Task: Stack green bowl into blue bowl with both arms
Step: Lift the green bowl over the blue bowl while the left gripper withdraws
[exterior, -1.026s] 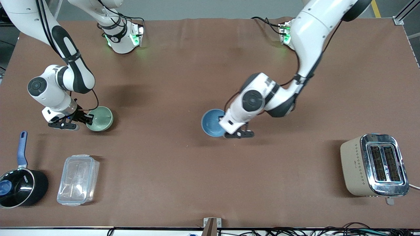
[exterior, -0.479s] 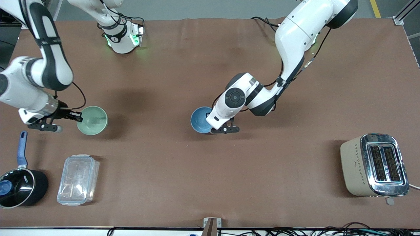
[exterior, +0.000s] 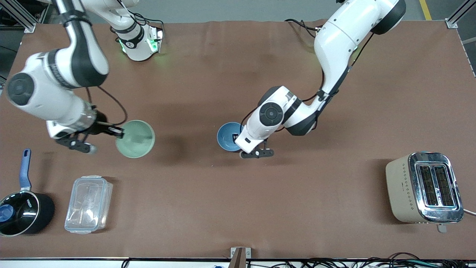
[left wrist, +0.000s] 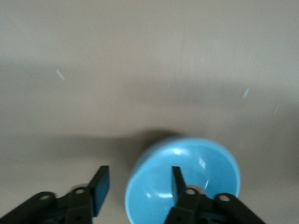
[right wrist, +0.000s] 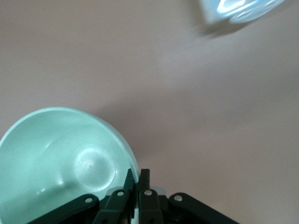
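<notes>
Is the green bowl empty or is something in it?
Empty. The green bowl shows only its bare smooth inside while the right gripper pinches its rim.

brown table [exterior: 208,208], grey floor [exterior: 223,9]

The counter [exterior: 223,201] is a wide brown surface with both arm bases along its farthest edge. At the right arm's end, close to the front camera, stand a black saucepan [exterior: 23,213] with a blue handle and, just beside it, a clear lidded box [exterior: 88,204]. At the left arm's end, also near the camera, stands a beige toaster [exterior: 424,187] with a chrome top. The blue bowl [exterior: 230,136] rests near the middle of the counter, well apart from all three.
</notes>
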You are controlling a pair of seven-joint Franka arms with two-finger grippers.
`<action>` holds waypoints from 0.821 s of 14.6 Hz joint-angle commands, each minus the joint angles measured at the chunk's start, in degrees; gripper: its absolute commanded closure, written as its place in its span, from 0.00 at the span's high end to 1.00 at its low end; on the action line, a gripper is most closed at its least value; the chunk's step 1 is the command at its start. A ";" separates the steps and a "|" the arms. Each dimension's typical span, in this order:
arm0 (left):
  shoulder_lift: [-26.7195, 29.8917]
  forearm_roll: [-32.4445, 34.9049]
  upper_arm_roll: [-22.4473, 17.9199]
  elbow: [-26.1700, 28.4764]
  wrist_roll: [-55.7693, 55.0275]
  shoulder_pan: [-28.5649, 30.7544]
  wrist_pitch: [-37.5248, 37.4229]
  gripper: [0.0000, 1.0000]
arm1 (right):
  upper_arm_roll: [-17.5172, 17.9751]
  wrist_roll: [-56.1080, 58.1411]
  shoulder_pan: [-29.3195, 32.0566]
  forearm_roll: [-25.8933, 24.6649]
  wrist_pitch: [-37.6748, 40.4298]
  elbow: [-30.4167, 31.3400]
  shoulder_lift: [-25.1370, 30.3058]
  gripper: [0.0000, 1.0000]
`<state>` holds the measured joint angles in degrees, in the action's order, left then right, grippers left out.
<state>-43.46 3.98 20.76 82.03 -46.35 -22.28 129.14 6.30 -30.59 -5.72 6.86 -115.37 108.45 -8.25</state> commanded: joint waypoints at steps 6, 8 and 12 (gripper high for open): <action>19.62 8.06 -1.33 0.06 10.90 18.04 -18.92 1.00 | 3.72 -38.34 -18.77 -8.75 -9.60 -5.26 -10.28 0.00; 22.96 7.27 -0.46 0.15 15.82 23.40 -22.24 1.00 | 3.80 -47.24 -23.17 -13.26 -11.71 -5.18 -13.27 0.00; 29.46 4.21 -0.36 0.15 24.09 29.12 -29.62 1.00 | 3.72 -55.00 -27.58 -16.69 -16.80 -5.18 -18.19 0.00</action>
<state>-18.18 10.21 19.75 80.07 -25.69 4.35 102.43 10.40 -82.02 -32.72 -7.15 -130.64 104.64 -24.37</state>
